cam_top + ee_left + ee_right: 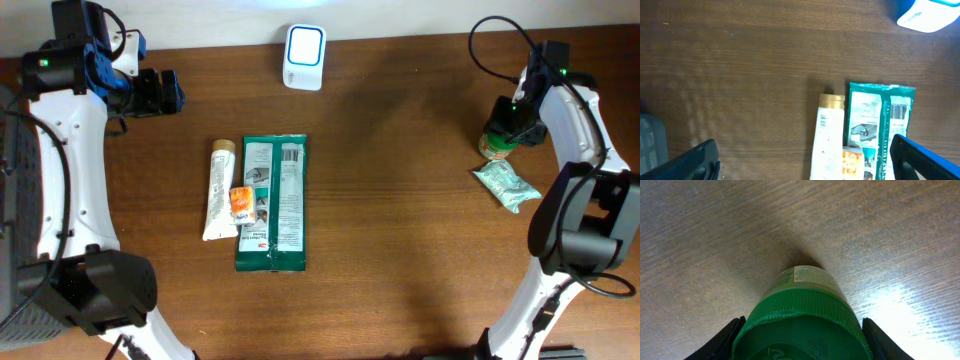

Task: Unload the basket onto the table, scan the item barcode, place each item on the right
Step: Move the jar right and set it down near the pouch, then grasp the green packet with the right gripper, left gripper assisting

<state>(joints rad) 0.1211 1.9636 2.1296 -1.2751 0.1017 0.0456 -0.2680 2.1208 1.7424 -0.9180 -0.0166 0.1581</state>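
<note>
On a wood-grain table [400,220], the left gripper [172,92] hangs far left with jaws wide apart, a rounded white scanner [304,57] sits top centre, and far right the right gripper [506,122] clamps a round bottle [497,145] by its ribbed green cap, long axis roughly upright, cap uppermost.

Glare whitens the table [910,315]; a dark shadow falls beyond the jar [805,295].
</note>
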